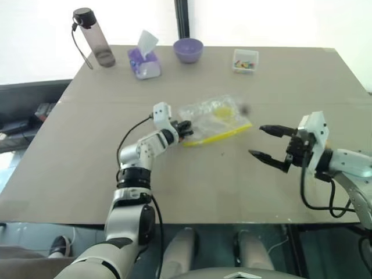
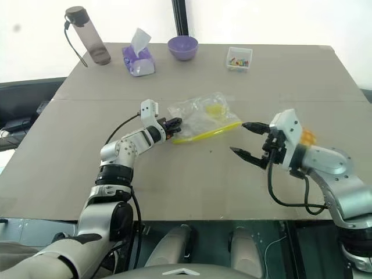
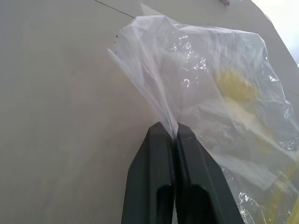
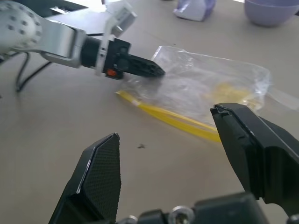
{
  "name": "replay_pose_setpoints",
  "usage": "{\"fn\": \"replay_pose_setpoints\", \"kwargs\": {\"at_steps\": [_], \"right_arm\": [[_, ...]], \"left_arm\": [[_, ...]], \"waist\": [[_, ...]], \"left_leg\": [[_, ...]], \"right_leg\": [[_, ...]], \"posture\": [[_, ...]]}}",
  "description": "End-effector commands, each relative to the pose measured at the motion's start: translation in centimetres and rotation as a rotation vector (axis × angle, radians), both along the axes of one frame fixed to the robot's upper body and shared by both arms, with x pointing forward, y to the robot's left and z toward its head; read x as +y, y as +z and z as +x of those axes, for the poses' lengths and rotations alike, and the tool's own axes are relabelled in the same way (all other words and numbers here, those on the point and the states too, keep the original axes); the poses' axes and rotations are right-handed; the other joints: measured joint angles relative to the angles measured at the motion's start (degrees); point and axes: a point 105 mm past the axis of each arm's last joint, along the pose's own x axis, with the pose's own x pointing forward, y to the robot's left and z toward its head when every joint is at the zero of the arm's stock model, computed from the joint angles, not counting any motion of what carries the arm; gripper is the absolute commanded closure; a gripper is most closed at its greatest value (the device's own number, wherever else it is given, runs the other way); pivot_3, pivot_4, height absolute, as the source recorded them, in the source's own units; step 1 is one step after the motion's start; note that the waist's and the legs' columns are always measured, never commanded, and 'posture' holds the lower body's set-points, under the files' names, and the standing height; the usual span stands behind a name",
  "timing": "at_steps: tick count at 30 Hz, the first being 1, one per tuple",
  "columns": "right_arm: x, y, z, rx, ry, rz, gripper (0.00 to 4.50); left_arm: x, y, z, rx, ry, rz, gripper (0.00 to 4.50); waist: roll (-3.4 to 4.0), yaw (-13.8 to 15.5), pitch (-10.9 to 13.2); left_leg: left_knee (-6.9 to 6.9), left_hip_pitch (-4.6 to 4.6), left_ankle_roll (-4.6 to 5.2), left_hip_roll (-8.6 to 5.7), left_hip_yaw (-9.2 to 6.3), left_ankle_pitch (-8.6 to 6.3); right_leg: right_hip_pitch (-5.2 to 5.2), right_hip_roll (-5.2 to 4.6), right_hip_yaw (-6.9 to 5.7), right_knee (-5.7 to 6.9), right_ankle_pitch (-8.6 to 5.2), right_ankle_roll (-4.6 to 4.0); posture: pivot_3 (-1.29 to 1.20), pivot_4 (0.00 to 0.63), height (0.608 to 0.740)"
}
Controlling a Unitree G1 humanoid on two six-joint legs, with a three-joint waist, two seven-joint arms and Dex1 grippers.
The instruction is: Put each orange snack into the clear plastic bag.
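Left gripper (image 1: 185,129) clamped tight on the clear plastic bag (image 1: 216,118) corner, mid-table (image 1: 87,151). Bag's thin, crinkly, slippery (yellowish snack-like shape inside, can't confirm), so pinch near the yellow zip strip (image 1: 218,135). Right gripper (image 1: 269,143) gapes wide, empty, near right edge.

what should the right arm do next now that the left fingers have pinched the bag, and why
Probably bring the open right gripper forward to pinch the yellow-strip edge of the crinkly clear plastic bag, opposite the left gripper, so the mouth can be pulled apart. The left fingers are shut on one film corner, the bag lies flat on the grey table, and something yellowish already shows inside it.
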Motion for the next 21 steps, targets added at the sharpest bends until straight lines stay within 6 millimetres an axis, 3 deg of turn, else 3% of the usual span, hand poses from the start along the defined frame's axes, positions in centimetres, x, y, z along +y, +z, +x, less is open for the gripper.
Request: {"fn": "replay_pose_setpoints", "kwargs": {"at_steps": [1,5,12,21], "right_arm": [[-0.9,-1.0,2.6,-0.123,-0.107,-0.184,0.9],[-1.5,-2.4,4.4,-0.2,-0.147,-0.333,0.9],[-0.4,-3.2,6.1,-0.231,-0.157,-0.337,0.9],[0.1,-3.5,5.6,-0.235,-0.088,-0.339,0.9]], "left_arm": [[-1.6,0.8,-1.7,0.05,-0.085,-0.092,4.38],[-2.1,1.4,-3.1,0.084,-0.115,-0.136,4.38],[-1.9,1.6,-4.2,0.104,-0.112,-0.126,4.38],[-1.9,1.6,-4.5,0.125,-0.102,-0.142,4.38]], "waist": [[-0.03,-0.15,0.02],[-0.04,-0.36,0.03],[-0.06,-1.4,0.05],[-0.06,-1.36,0.05]], "left_leg": [[0.0,-0.01,-0.03,0.0,0.02,0.02],[-0.01,-0.06,-0.25,-0.02,-0.01,0.15],[-0.06,-0.05,-0.27,0.0,-0.11,0.16],[-0.07,-0.05,-0.28,-0.02,-0.14,0.16]], "right_leg": [[-0.01,0.01,-0.03,0.0,0.0,0.0],[-0.05,-0.03,-0.02,0.0,-0.01,0.01],[-0.08,-0.02,0.03,0.0,-0.01,0.01],[-0.08,-0.02,0.03,-0.01,-0.01,0.0]], "posture": [[0.0,0.15,0.74],[0.0,0.15,0.74],[0.0,0.15,0.74],[0.0,0.15,0.74]]}}
